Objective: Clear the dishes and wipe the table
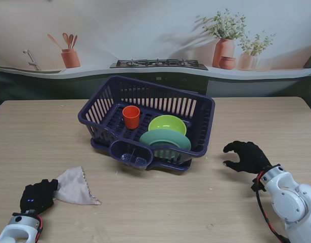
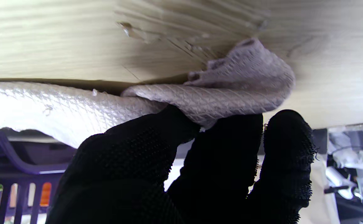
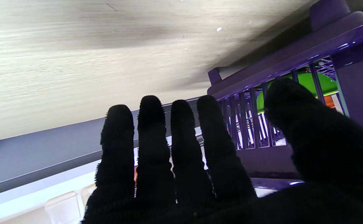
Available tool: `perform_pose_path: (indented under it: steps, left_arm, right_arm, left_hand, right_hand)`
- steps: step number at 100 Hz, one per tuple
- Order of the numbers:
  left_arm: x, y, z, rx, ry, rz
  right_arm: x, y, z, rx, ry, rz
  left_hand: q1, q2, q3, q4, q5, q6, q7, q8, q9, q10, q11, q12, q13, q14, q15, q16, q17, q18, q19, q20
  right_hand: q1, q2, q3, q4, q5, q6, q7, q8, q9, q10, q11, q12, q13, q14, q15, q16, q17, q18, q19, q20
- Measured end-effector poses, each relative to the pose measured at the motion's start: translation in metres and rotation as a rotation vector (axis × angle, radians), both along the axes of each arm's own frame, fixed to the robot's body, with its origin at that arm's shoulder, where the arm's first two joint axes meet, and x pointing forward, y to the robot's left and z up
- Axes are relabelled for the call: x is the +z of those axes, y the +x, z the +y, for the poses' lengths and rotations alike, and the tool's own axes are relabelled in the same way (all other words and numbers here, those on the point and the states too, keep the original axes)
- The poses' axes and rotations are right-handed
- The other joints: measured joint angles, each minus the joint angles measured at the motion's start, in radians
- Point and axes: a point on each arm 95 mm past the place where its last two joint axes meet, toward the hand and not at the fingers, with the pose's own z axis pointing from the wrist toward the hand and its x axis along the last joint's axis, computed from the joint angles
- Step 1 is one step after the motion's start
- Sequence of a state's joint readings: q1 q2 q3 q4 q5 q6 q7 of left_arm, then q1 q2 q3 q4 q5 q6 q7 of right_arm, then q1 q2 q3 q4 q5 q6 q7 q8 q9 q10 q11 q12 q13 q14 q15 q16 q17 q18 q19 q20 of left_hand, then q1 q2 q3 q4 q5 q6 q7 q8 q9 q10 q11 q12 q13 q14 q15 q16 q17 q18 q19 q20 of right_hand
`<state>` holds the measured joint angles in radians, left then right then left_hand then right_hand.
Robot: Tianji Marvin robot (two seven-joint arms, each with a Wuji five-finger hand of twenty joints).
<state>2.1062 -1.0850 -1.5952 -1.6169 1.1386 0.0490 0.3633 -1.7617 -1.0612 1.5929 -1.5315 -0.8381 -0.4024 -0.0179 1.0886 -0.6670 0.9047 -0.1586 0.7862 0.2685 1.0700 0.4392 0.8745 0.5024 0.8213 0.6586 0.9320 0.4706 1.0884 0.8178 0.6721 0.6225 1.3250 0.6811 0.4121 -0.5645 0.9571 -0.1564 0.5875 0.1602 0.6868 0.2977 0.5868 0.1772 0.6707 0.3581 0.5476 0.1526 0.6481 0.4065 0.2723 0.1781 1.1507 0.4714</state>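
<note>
A wide wooden worktop (image 1: 39,131) fills the view from the robot's stand, with a kitchen backdrop behind it. In the middle of the worktop sits a dark purple dish rack (image 1: 206,109) with slatted walls. Inside the rack, a pale green plate (image 1: 165,138) stands tilted on edge near the front. Just behind it is a lime green bowl (image 1: 168,123). To the left of the bowl, an orange cup (image 1: 131,116) stands upright. A small rounded compartment on the front of the rack holds something clear, too small to make out.

On the left side of the worktop, nearer to me, lies a crumpled pale grey cloth (image 1: 76,187), spread flat on the wood and well apart from the rack. The left hand (image 1: 38,196), in a black glove, grips one edge of the cloth; the left wrist view shows the cloth (image 2: 237,90) bunched and pinched between the gloved thumb and fingers.

On the right side, the right hand (image 1: 245,156), also in a black glove, sits near the rack's right end without touching it. It holds nothing. The right wrist view shows its fingers (image 3: 152,140) straight and slightly apart, with the thumb out to one side, and the rack's slats (image 3: 247,121) just beyond them.
</note>
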Motion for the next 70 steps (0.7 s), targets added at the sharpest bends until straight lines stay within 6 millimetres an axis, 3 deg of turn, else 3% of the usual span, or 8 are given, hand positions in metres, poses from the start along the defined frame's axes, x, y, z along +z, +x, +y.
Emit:
perform_pose_path:
  steps: [8,29,70]
  left_arm:
    - [0.000,0.005,-0.003,-0.004,-0.007,0.014]
    - [0.000,0.027,-0.007,-0.011,-0.025,0.006]
    - [-0.002,0.087,0.004,-0.024,-0.045,-0.016]
  right_arm:
    - [0.000,0.000,0.000,0.000,0.000,0.000]
    - [0.001,0.000,-0.001,0.001,0.002,-0.008]
    - [0.001,0.000,-0.001,-0.001,0.005,-0.011]
  left_hand:
    - [0.011,0.000,0.002,0.001,0.000,0.019,0.006,0.011,0.000,0.000,0.000,0.000,0.000,0.000,0.000,0.000,0.000,0.000,0.000,0.000]
    - [0.011,0.000,-0.001,0.001,0.004,-0.008,0.007,0.008,0.000,0.000,0.000,0.000,0.000,0.000,0.000,0.000,0.000,0.000,0.000,0.000]
    - [0.011,0.002,-0.001,0.001,0.005,-0.024,0.016,0.008,0.000,0.000,0.000,0.000,0.000,0.000,0.000,0.000,-0.003,0.000,0.000,0.000]
  right_hand:
    - [0.000,0.000,0.000,0.000,0.000,0.000,0.000,0.000,0.000,0.000,0.000,0.000,0.000,0.000,0.000,0.000,0.000,0.000,0.000,0.000]
    - [0.000,0.000,0.000,0.000,0.000,0.000,0.000,0.000,0.000,0.000,0.000,0.000,0.000,0.000,0.000,0.000,0.000,0.000,0.001,0.000]
    - [0.000,0.000,0.000,0.000,0.000,0.000,0.000,0.000,0.000,0.000,0.000,0.000,0.000,0.000,0.000,0.000,0.000,0.000,0.001,0.000]
